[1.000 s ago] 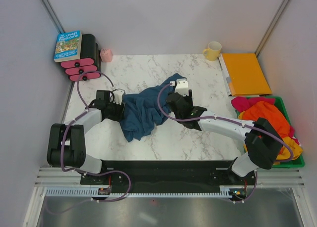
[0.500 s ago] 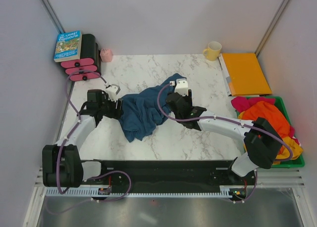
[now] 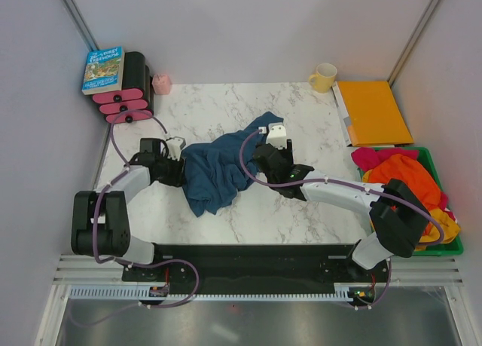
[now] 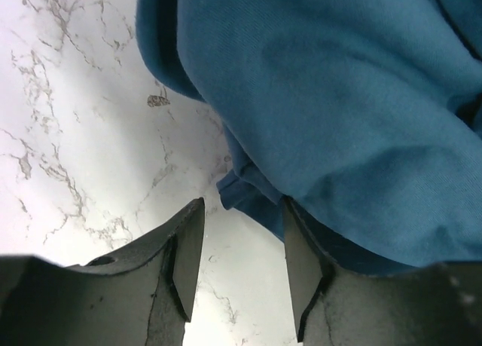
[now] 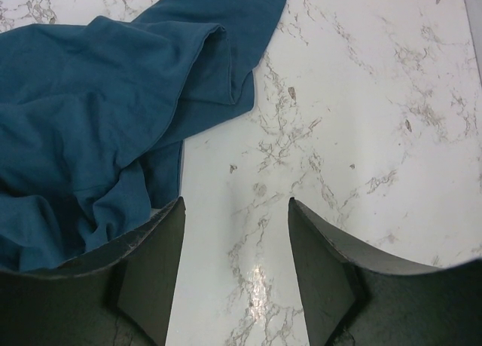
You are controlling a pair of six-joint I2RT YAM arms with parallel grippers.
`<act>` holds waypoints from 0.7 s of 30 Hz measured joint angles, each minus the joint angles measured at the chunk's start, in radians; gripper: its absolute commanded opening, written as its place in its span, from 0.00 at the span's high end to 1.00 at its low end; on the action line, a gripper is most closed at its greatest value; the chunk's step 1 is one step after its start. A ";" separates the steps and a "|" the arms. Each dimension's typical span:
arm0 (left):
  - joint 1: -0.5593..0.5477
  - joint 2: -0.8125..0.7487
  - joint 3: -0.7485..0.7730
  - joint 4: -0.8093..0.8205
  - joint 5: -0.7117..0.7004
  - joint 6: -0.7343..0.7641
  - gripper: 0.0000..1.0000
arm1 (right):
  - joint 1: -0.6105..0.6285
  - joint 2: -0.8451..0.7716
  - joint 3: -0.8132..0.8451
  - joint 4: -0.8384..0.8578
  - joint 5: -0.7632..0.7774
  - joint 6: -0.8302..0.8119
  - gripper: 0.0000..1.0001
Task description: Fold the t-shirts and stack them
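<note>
A crumpled blue t-shirt (image 3: 221,169) lies in the middle of the marble table (image 3: 301,120). My left gripper (image 3: 178,170) is at the shirt's left edge. In the left wrist view it (image 4: 243,204) is open, with the shirt's hem (image 4: 239,189) just beyond the fingertips and blue cloth (image 4: 339,112) behind the right finger. My right gripper (image 3: 258,162) is at the shirt's right side. In the right wrist view it (image 5: 236,204) is open over bare marble, with the shirt (image 5: 113,120) to its left, below the left finger.
A green bin (image 3: 453,240) with orange, pink and yellow clothes (image 3: 403,176) stands at the right edge. An orange folder (image 3: 373,111) and a yellow mug (image 3: 324,77) are at the back right. A book (image 3: 103,68) on a black and pink rack (image 3: 128,97) is at the back left, beside a small pink object (image 3: 161,84).
My left arm shifted while its gripper stayed at the shirt's left edge. The right arm and the shirt have hardly moved.
</note>
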 measured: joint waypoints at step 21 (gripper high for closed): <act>0.000 0.131 0.079 0.032 -0.015 0.000 0.98 | -0.105 0.031 0.006 -0.002 -0.064 0.058 0.12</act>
